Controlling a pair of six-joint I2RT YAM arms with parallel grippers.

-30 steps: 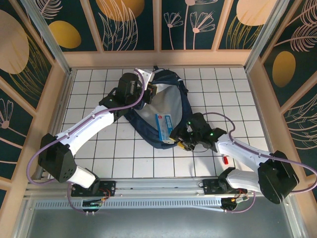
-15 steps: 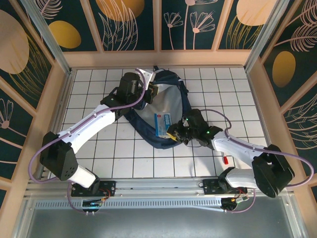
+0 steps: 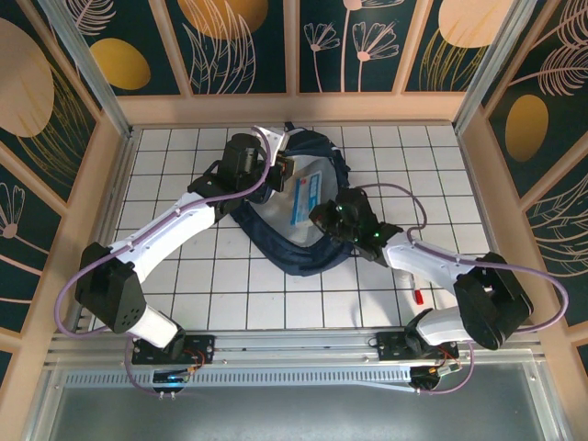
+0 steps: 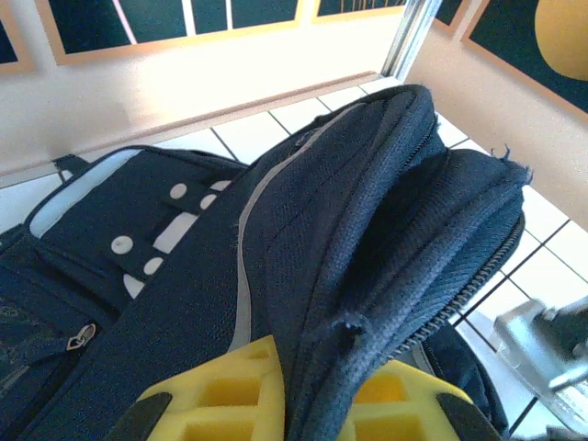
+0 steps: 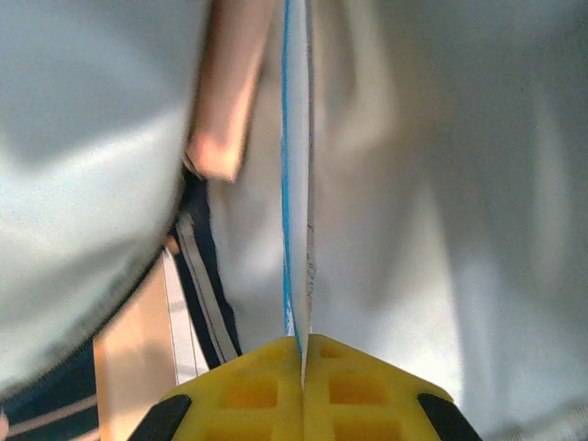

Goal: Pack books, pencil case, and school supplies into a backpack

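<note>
Well, from the top view we judge the packing to be partway through. The left gripper (image 3: 278,172) is clenched on the far rim of the backpack (image 3: 303,262), propping its mouth open. The right gripper (image 3: 319,213) reaches into that mouth and is clamped on a thin white-and-blue item (image 3: 299,204), which lies over the pale lining just ahead of its fingertips. A short red pen (image 3: 418,296) lies on the table well behind the right gripper, back toward that arm's base, so at least that one supply is yet to go in.

In the left wrist view, the left gripper (image 4: 303,404) pinches a fold of navy fabric between its yellow fingers. The backpack (image 4: 367,230) rises directly ahead of it, with the zipper edge running off to its right.

In the right wrist view, the right gripper (image 5: 303,367) is pressed shut on the thin white-and-blue item (image 5: 299,230), seen edge-on straight ahead. Grey lining lies on both sides. A blurred peach shape (image 5: 225,92) sits ahead and to its left. It may be the pencil case already inside, though we cannot tell.
</note>
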